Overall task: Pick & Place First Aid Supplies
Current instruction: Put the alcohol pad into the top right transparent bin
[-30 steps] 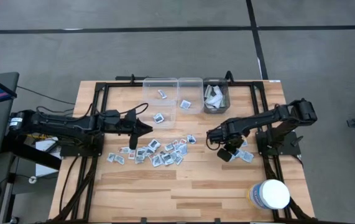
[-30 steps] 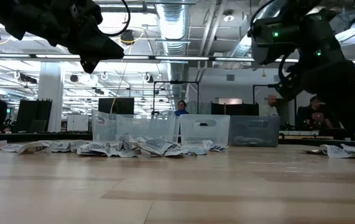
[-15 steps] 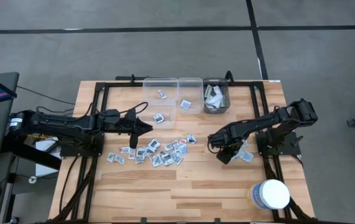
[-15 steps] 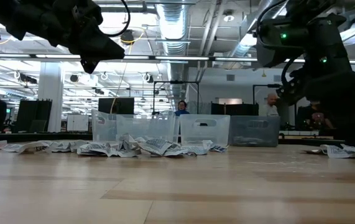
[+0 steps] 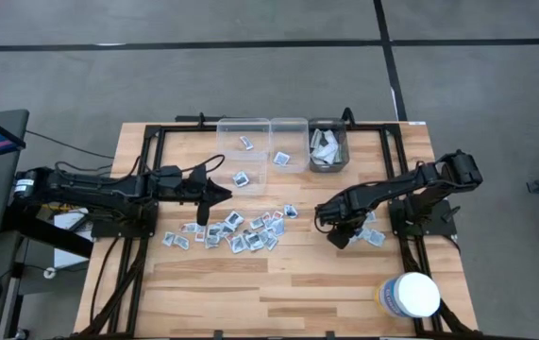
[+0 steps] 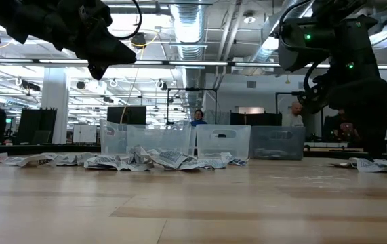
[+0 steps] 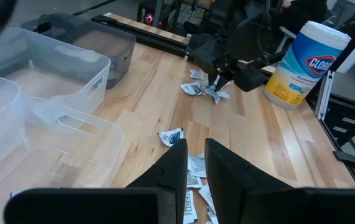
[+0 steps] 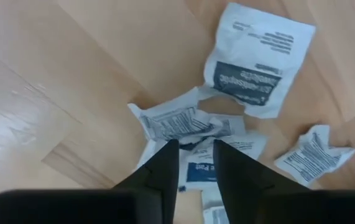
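Observation:
Many small first aid packets (image 5: 245,231) lie scattered at the table's middle, and a smaller cluster (image 5: 371,234) lies near the right edge. Three bins stand at the far edge: two clear ones (image 5: 243,142) (image 5: 288,142) holding a few packets, and a grey one (image 5: 328,146) with pale wrappers. My right gripper (image 5: 337,236) points down onto the right cluster and is closing on a crumpled packet (image 8: 183,121). My left gripper (image 7: 194,149) hovers above the table just behind the left part of the middle pile, level, its fingers a narrow gap apart with nothing between them. My right gripper comes from above, pointing down, and is about to pinch the raised crumpled edge (image 8: 193,132) of one packet between its two fingertips (image 8: 168,155). The packet still lies on the table, on top of other packets of the cluster.
A big white tub (image 5: 411,295) with a blue-yellow label stands at the near right corner. Black frame rails (image 5: 156,142) run along the table's left, right and far sides. Bare wood lies in front of the middle pile. People stand in the room beyond.
My right arm has shifted slightly over the right cluster, its wrist tipping a little. The packets lie as they did.

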`<state>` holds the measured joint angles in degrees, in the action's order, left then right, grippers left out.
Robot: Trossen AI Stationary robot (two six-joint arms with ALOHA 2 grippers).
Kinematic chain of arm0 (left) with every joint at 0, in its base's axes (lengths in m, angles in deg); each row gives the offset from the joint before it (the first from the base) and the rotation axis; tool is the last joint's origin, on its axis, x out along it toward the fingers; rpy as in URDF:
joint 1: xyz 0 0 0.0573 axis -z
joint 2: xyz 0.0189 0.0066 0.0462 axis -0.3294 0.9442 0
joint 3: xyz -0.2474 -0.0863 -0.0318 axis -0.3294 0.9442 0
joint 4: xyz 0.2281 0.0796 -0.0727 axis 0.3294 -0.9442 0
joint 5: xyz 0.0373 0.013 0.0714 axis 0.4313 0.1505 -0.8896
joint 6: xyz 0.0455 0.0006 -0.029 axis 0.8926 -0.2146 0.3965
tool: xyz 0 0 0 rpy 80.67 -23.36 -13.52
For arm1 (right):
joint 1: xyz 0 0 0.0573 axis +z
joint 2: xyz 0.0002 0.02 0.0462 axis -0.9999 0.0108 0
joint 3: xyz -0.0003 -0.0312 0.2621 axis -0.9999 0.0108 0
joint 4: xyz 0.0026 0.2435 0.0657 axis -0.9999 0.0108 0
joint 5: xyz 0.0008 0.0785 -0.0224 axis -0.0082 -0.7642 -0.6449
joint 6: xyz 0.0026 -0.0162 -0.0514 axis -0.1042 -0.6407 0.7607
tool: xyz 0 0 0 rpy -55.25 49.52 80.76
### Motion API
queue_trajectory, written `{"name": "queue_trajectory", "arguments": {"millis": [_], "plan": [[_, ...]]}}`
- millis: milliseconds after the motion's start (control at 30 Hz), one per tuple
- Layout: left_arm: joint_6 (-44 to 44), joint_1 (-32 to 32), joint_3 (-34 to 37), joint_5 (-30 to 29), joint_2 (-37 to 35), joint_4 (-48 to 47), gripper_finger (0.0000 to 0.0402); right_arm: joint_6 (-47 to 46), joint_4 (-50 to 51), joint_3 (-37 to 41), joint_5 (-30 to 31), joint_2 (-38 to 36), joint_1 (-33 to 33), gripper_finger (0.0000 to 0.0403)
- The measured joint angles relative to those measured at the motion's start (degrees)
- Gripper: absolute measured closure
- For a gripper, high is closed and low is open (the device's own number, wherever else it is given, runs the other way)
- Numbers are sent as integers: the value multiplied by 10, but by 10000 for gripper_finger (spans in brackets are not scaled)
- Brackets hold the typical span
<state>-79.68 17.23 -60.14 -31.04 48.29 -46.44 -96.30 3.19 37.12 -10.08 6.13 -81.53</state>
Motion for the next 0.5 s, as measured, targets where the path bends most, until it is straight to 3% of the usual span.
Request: {"name": "queue_trajectory", "arguments": {"millis": [167, 333, 500], "plan": [[0, 0, 0, 0, 0, 0, 346, 0, -11, 0, 0, 0, 0, 330], [0, 0, 0, 0, 0, 0, 346, -5, -15, 21, -2, 0, 0, 392], [0, 0, 0, 0, 0, 0, 346, -23, -15, 49, -31, 0, 1, 401]]}}
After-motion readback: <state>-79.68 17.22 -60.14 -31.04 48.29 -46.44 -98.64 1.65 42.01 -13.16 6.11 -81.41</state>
